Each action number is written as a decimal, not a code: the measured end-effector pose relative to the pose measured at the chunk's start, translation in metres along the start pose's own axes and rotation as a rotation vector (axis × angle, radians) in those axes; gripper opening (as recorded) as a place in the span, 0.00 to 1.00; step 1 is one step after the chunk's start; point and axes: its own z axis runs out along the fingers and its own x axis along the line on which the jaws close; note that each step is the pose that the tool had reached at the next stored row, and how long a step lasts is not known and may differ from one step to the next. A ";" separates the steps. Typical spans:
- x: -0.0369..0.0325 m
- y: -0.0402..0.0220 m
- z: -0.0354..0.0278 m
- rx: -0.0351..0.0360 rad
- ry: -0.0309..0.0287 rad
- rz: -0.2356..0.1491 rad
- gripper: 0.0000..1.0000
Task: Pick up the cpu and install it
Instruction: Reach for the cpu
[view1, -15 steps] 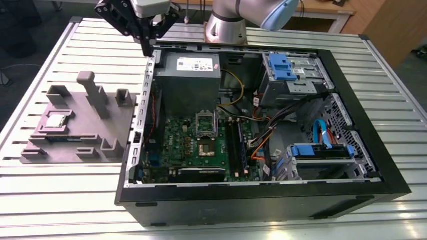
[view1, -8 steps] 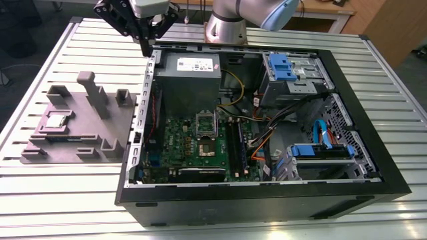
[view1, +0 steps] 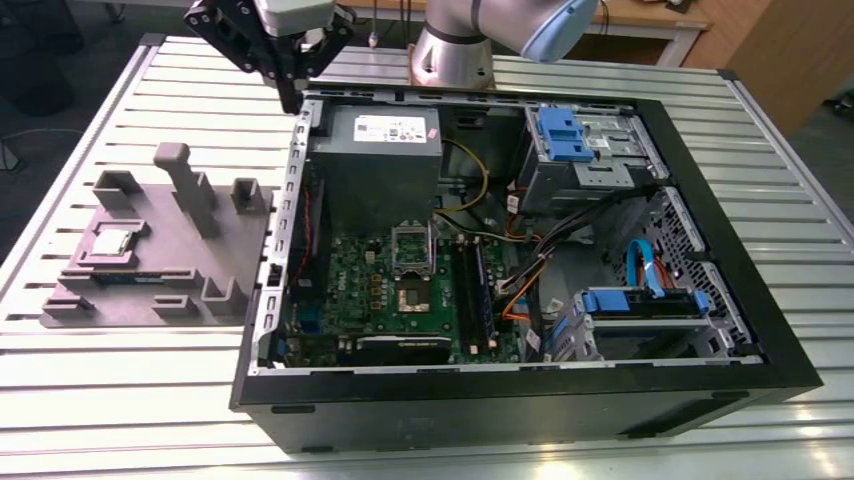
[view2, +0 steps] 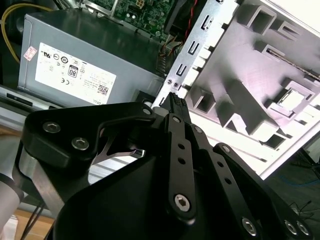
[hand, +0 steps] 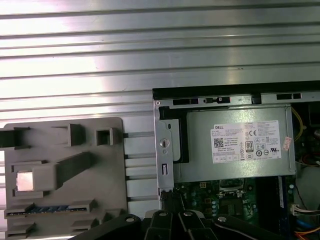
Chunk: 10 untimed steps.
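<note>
Gripper state: the gripper (view1: 290, 98) is clenched, its 2 fingers pressed tip to tip with nothing between them (the second wrist view shows the gripper (view2: 175, 99) the same way).
Gripper position: raised over the side wall of the open computer case (view1: 302, 160), just beside the power supply (view1: 378, 150); it appears to touch neither.
Cpu location: the cpu (view1: 114, 240) lies flat, shiny face up, in a square pocket of the grey tray (view1: 167, 250). The tray rests on the counter (view1: 107, 400) outside the case.
Bearing, gripper to cpu: toward the exterior view's left and nearer that camera. The 2 are well apart, with the tray's tall post (view1: 180, 170) roughly between them.
Cpu axis: the chip is square, so it has no long axis; its edges run parallel to the tray's edges.
Socket: the socket frame (view1: 411, 268) sits mid-motherboard (view1: 350, 290), on the far side of the gripper from the tray.
Task status: judged to be at the start, with the cpu not yet picked up.
</note>
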 end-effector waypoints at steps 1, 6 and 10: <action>0.0002 0.0000 0.0000 0.0000 0.0000 0.000 0.10; 0.0015 -0.0001 0.0001 0.0000 0.0000 0.000 0.10; 0.0026 -0.0002 0.0001 0.0000 0.0000 0.000 0.10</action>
